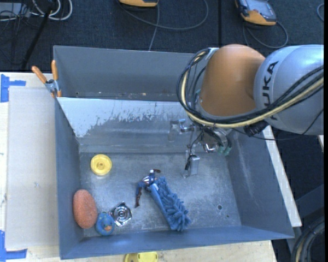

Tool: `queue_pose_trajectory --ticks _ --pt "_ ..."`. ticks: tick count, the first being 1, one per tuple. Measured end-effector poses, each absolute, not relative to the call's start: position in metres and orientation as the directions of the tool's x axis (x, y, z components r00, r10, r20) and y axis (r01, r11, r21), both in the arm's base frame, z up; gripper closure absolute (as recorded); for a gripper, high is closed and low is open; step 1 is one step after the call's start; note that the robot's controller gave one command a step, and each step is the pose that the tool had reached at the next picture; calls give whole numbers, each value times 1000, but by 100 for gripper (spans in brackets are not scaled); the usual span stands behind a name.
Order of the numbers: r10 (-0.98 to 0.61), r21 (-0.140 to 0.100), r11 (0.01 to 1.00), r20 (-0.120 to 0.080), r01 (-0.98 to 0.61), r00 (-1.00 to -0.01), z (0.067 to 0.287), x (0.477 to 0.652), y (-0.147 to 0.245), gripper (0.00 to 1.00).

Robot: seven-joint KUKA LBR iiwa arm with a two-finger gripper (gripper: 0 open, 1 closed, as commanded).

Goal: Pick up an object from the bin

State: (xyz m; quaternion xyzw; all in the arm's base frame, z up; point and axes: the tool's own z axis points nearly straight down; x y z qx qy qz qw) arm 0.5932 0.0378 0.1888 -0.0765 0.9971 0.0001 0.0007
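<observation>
Nearby, a fuzzy blue brush [169,203] lies close to the hand [190,168]; I cannot tell if the hand is open.

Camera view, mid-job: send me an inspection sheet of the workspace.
Surface: grey metal bin, floor scuffed, mostly bare.
Job's things: yellow round spool; orange-brown oval lump; blue fuzzy brush; small blue ring beside crumpled silver piece; all but the spool toward the near wall.
Clutter: orange-handled pliers at the bin's far left corner; yellow object outside the near wall.
Grippers: gripper over bare floor, beyond the brush, touching no thing.
Cables: black cables looped round the orange wrist cover.
Surroundings: dark floor with loose cables behind the bin.
</observation>
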Motion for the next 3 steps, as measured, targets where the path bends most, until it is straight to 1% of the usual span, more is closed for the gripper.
queue_pose_trajectory --ticks 1,2,3 --pt "-170 2 986 -3 -170 -986 186 598 77 0" --pt "-454 1 891 0 -454 -891 165 545 84 0" --pt "-347 1 938 -1 -347 -938 142 548 76 0"
